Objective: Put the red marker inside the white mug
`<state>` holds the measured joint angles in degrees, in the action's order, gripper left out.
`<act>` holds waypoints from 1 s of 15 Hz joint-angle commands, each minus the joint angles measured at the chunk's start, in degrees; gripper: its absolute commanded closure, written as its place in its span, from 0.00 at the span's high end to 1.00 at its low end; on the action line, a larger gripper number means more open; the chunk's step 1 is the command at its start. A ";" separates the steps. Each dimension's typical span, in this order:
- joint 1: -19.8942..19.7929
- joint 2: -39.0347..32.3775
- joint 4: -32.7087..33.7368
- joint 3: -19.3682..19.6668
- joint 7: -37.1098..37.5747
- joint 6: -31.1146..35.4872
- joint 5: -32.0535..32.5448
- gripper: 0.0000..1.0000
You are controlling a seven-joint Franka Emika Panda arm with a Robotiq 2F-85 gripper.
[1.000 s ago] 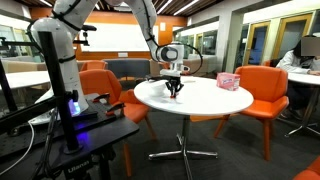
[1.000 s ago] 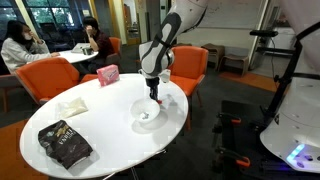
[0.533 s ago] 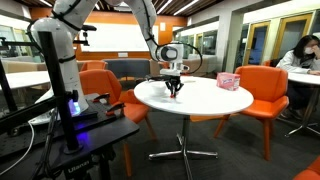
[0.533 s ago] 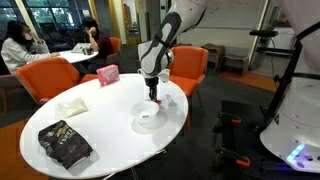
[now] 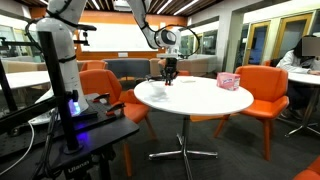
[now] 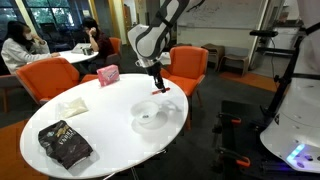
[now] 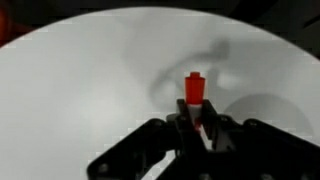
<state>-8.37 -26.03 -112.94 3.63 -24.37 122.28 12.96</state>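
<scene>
Short thin red marker point(image 7: 195, 92) is now lifted clear of the round white worktop point(image 6: 88, 128), pinched roughly level in the black end effector point(image 6: 159, 84), which rose since a second ago. Small plain white mug point(image 6: 150, 119) sits on the worktop below, nearby. Grasp looks done; carry and drop-in remain.

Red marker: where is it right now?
Red marker is clamped in the gripper, held in the air above the table edge nearest the orange chair.
</scene>
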 commanded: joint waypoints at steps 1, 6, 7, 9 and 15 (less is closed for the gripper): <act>2.19 3.21 0.32 -0.69 -0.95 -9.63 3.61 0.05; 4.77 2.18 1.70 -3.63 -3.68 -15.58 5.94 0.05; 5.01 1.08 2.29 -4.23 -4.18 -15.14 5.69 0.05; 5.44 -1.24 3.81 -5.14 -4.68 -15.29 5.06 0.05; 6.75 -6.93 8.46 -6.70 -4.54 -12.92 5.66 0.05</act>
<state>-1.74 -31.09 -107.10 -2.64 -27.87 109.23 17.57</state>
